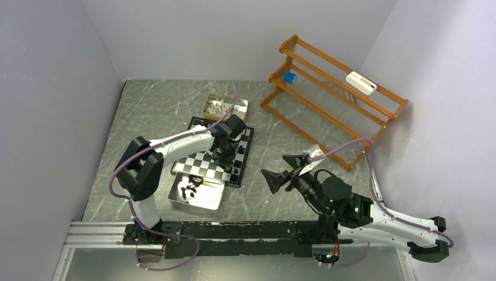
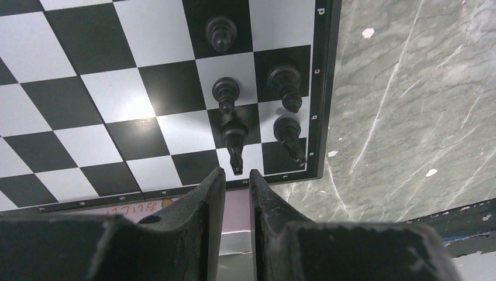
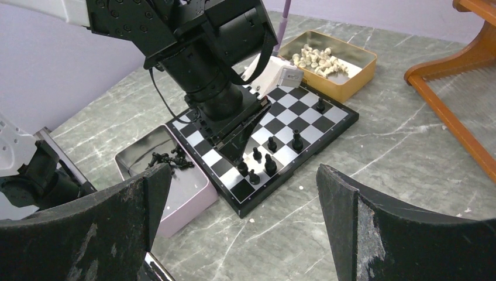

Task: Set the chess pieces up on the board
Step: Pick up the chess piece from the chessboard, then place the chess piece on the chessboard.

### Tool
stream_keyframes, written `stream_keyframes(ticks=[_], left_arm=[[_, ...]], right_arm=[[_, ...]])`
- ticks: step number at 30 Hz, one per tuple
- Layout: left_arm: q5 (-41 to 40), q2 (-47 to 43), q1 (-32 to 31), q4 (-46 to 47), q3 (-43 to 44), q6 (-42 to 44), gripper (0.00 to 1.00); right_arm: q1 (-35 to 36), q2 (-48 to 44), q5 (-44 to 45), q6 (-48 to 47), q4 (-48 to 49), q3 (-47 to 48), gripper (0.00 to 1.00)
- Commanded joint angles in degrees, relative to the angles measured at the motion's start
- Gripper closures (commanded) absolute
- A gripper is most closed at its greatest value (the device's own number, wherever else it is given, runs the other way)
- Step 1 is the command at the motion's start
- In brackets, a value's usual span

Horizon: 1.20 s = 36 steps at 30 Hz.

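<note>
Left tool hovers over a corner of the board, fingers a narrow slit apart, gripping nothing; 5 black chess pieces stand there. Rise straight, toppling none, then fetch from the silver tray. Right tool gapes wide, empty

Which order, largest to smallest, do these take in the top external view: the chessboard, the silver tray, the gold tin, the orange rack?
1. Orange rack
2. Chessboard
3. Silver tray
4. Gold tin
</note>
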Motion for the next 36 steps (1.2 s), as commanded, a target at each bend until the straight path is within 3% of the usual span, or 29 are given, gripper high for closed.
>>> stream_keyframes(ticks=[1,6,16,21,26,36], left_arm=[[1.43,1.28,0.04,2.83,0.27,0.01,0.73],[1.43,2.57,0.03,3.00,0.92,0.26,0.74],[2.04,1.09,0.05,0.03,2.16,-0.46,0.89],[-0.18,-1.86,-0.14,-4.29,5.57,-0.53,0.88],[-2.14,1.47,-0.04,-6.68,15.85,1.37,0.88],[-2.94,19.25,0.22,-13.53,43.09,5.81,0.87]], right_arm=[[0.20,-0.33,0.81,0.75,0.10,-0.27,0.00],[0.25,-0.70,0.71,0.90,-0.11,-0.16,0.00],[0.25,-1.03,0.96,0.89,0.07,-0.88,0.00],[0.25,-0.60,0.89,0.57,-0.02,-0.57,0.00],[0.25,-0.72,0.90,-0.06,-0.34,0.12,0.00],[0.25,-1.78,1.13,0.82,-3.94,2.67,0.00]])
